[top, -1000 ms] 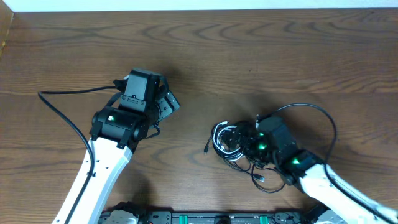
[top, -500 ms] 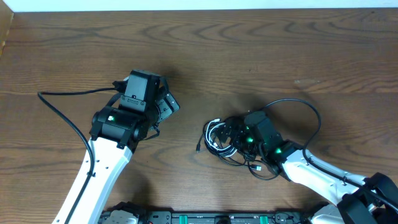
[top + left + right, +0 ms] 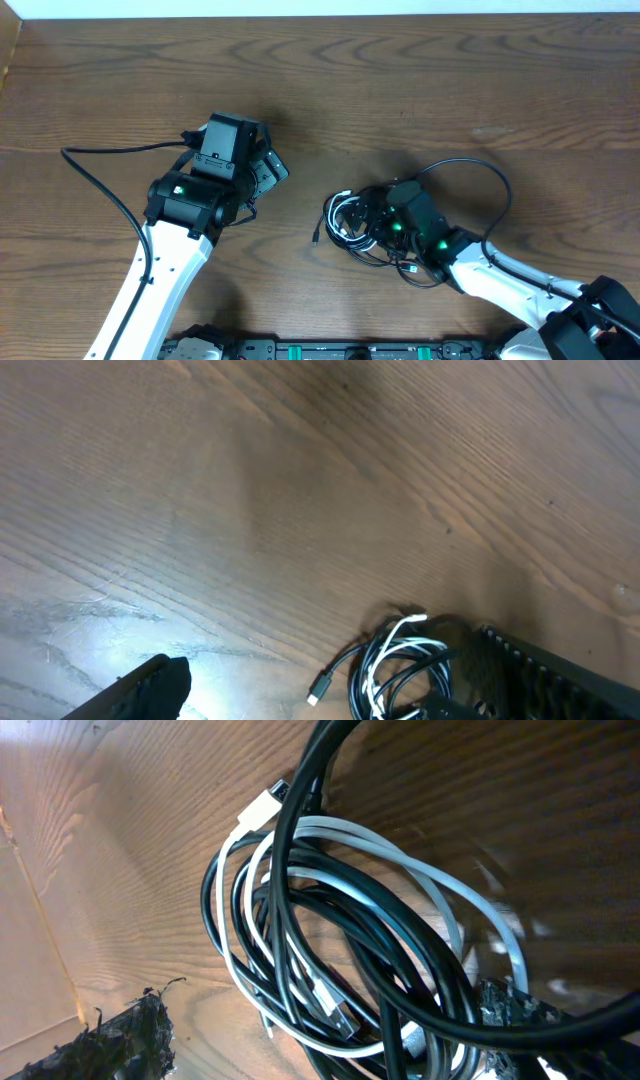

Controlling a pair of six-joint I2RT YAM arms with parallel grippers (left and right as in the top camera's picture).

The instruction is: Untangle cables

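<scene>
Cables sit in one tangled pile on the counter, black looped through white, so basically nothing's separated yet. My right jaws gape around the pile, left jaws apart too, well off.

Dark wood-grain table filled the view; white strip along far edge; light glare on wood.

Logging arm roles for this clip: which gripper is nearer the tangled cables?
Right. The right gripper is at the cables, its open jaws straddling the bundle; the left gripper is well apart, off to their left.
</scene>
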